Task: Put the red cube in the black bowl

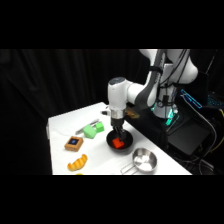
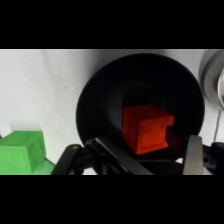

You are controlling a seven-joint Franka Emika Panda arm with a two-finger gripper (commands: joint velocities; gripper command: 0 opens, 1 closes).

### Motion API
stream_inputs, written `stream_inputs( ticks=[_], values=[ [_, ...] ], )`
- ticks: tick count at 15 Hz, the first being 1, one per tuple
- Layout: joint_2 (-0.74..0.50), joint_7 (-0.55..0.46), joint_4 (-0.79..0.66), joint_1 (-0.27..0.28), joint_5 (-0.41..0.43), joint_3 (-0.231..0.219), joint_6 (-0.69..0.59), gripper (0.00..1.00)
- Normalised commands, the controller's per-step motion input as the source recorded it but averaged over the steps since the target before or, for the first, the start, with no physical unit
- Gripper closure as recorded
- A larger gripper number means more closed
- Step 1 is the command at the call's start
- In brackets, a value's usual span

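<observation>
Arm reaches from its base at upper right, wrist vertical, hand [image 1: 118, 136] down inside the black bowl [image 1: 111, 144]. Red cube [image 2: 146, 129] sits in the bowl's well, between the fingers [image 2: 193, 155]; they do not grip it but stand slack beside it. White surface [image 1: 65, 125] also carries a green block [image 1: 93, 131] just left of the bowl, an orange-brown block with blue top [image 1: 74, 144], a yellow-orange piece [image 1: 77, 163] near the front edge, and a silver metal bowl [image 1: 144, 161] right of the black one. Dark curtain behind.
</observation>
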Motion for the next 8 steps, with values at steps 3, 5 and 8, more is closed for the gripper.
stream_inputs(
  ticks=[3, 5, 8],
  values=[
    [-0.12, -0.06, -0.01, 0.002, 0.039, 0.020, -0.08, 0.00],
    [-0.33, -0.05, -0.05, 0.019, 0.015, 0.022, -0.30, 0.00],
    [-0.48, -0.07, -0.07, 0.002, 0.010, 0.030, -0.43, 0.00]
  ],
)
